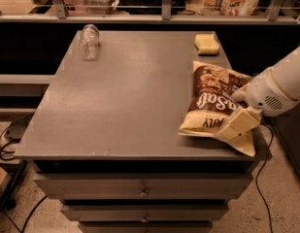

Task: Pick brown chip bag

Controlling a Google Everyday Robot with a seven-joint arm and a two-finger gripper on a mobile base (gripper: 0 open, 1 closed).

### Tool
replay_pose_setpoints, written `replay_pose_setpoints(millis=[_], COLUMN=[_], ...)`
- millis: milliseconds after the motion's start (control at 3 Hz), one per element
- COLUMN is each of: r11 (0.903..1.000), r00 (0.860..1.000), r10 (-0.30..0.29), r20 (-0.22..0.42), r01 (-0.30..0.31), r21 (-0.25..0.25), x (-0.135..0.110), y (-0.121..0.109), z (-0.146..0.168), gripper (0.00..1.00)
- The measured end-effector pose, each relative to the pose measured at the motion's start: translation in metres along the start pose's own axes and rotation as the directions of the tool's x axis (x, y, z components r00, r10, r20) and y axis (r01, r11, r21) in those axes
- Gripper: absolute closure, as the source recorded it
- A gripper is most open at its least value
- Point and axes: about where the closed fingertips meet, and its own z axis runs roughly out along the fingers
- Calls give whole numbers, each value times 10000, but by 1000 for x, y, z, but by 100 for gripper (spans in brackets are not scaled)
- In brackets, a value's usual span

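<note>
"Salt"-lettered brown chip bag [208, 103] under end effector [240, 111]

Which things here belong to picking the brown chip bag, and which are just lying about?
Job: brown chip bag, by the table edge; gripper, at the bag's right side.
Lying about: yellow sponge; clear bottle.

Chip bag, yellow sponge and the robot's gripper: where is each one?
brown chip bag [208, 98], camera view, dark brown middle.
yellow sponge [207, 43], camera view, top face.
gripper [236, 123], camera view, pale tip at the bag's right edge.
</note>
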Motion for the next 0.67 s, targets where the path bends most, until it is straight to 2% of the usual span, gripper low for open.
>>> replay_pose_setpoints(millis=[333,667], r11=[9999,9982], r00=[9995,9975], r10=[151,-419], r20=[267,574], r01=[-152,393], r21=[31,456], x=[-1,-20], y=[-2,-1], z=[-7,-32], gripper=[56,79])
